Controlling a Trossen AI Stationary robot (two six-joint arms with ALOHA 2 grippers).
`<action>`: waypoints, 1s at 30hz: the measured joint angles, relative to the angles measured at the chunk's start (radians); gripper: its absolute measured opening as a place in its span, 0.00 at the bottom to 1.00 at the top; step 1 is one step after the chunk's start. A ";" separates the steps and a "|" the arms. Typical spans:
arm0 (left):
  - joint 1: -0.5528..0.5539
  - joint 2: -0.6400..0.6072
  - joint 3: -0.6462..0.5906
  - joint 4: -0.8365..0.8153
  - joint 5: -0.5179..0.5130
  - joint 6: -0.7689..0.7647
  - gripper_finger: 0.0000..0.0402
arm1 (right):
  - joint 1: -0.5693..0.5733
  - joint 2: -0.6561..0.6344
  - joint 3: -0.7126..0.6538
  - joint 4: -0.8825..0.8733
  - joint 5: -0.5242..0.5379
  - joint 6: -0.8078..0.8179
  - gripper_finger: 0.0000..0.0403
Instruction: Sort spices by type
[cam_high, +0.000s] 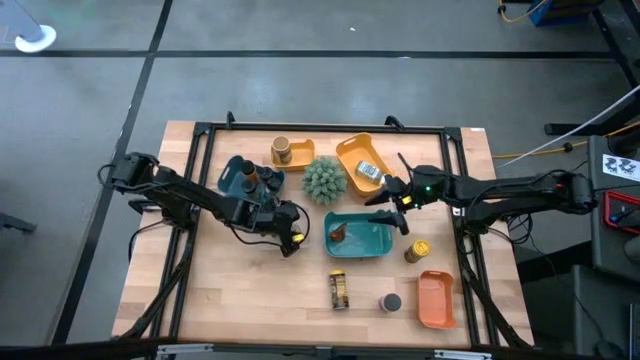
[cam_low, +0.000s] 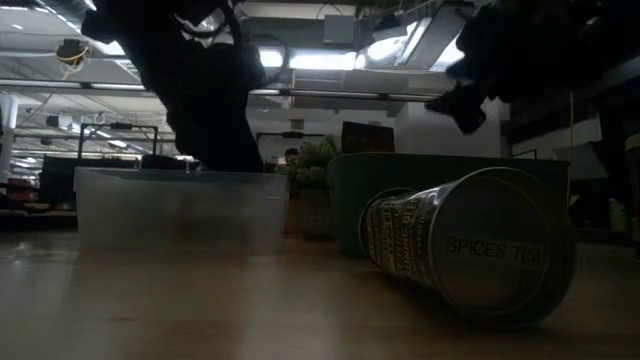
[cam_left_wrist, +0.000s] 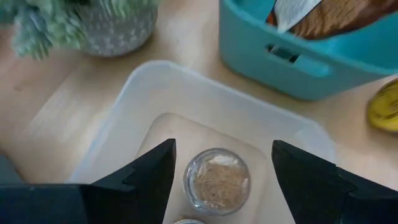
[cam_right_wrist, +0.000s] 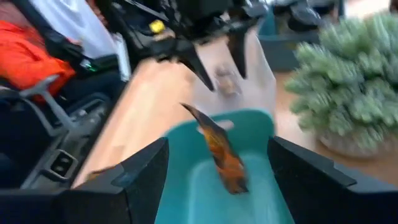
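My left gripper (cam_high: 288, 232) is open above the clear tray (cam_left_wrist: 124, 118). Its fingers stand on either side of a small glass jar of tan spice (cam_left_wrist: 216, 180), which stands upright on the tray's floor, and they do not touch it. My right gripper (cam_high: 392, 205) is open and empty above the far right part of the teal tray (cam_high: 372, 240). An amber packet (cam_right_wrist: 221, 155) leans inside that tray. A bottle with a white-blue label (cam_high: 370, 172) lies in the far orange tray (cam_high: 350, 152). A yellow-lidded jar (cam_high: 417, 250), a printed tin on its side (cam_high: 339, 290) and a grey round tin (cam_high: 389, 302) are on the table.
A green spiky plant (cam_high: 323, 178) stands between the trays at the far middle. A dark teal tray (cam_high: 232, 172) with dark-capped jars and a tan jar (cam_high: 282, 152) are at the far left. Another orange tray (cam_high: 436, 298) sits near right. Bare wood lies near left.
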 joint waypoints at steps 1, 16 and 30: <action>0.000 -0.012 0.000 0.000 0.000 0.000 0.62 | 0.000 -0.019 0.000 0.000 -0.009 0.000 0.68; 0.000 -0.105 0.001 -0.001 0.000 0.001 0.62 | 0.223 -0.196 0.000 0.002 0.018 -0.004 0.68; 0.000 -0.105 0.001 0.000 0.000 -0.014 0.62 | 0.658 -0.194 0.000 -0.014 0.325 -0.006 0.68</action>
